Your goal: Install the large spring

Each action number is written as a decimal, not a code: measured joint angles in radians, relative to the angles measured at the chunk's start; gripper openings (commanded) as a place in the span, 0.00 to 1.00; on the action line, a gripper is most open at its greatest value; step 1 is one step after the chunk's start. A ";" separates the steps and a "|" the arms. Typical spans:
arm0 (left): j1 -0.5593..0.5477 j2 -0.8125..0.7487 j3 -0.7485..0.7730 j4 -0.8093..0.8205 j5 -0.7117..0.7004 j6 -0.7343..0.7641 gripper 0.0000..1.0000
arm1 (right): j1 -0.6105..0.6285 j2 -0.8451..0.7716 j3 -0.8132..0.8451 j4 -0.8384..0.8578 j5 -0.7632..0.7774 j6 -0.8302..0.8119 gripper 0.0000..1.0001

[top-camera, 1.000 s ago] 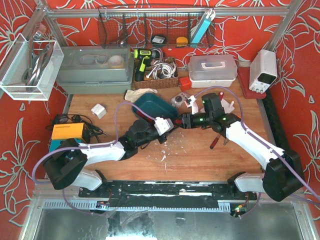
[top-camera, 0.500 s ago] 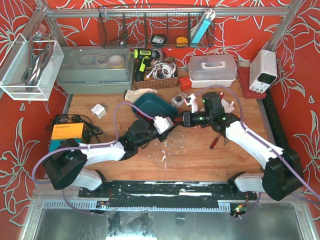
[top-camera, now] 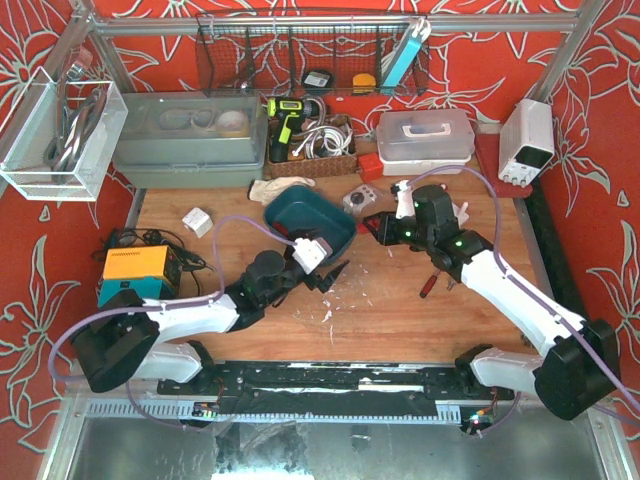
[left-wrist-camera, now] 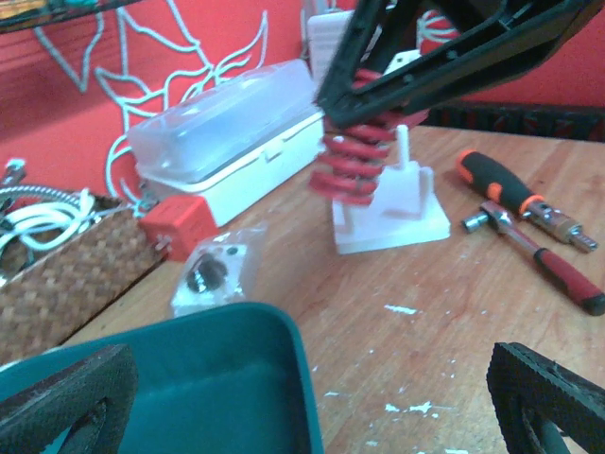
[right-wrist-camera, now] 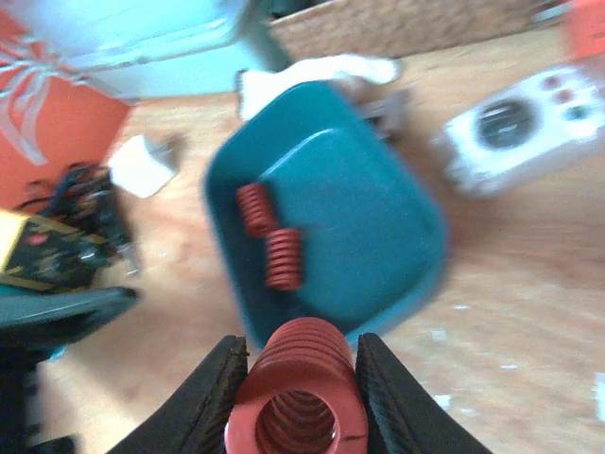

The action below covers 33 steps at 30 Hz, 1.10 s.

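Let go of the large red coil spring (left-wrist-camera: 362, 156) with the left fingers (left-wrist-camera: 66, 407), which spread wide and pulled back toward the near left. Kept it clamped in the right fingers (right-wrist-camera: 213, 397), above the table (left-wrist-camera: 454, 312) just by the white plastic base with upright peg (left-wrist-camera: 392, 203). Handover done, seating probably next.

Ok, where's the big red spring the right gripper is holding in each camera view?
Top external: large spring at centre, just right of the teal tray.
Left wrist: spring top centre, tray bottom left.
Right wrist: spring bottom centre, tray beyond it.
Shared landmark: the teal tray.
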<state>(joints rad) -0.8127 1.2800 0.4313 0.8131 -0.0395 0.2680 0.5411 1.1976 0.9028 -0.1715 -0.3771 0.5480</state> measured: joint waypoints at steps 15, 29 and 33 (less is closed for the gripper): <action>-0.057 -0.077 -0.107 -0.058 -0.142 -0.127 1.00 | -0.209 0.084 0.107 -0.102 0.613 -0.166 0.00; -0.058 -0.081 -0.107 -0.065 -0.116 -0.166 1.00 | -0.435 0.309 0.235 -0.145 0.660 -0.220 0.00; -0.058 -0.082 -0.107 -0.064 -0.114 -0.169 1.00 | -0.483 0.347 0.262 -0.151 0.629 -0.227 0.00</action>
<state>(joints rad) -0.8711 1.1984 0.3244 0.7486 -0.1535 0.0990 0.0582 1.5448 1.1645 -0.3225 0.2523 0.3214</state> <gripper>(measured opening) 0.998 0.319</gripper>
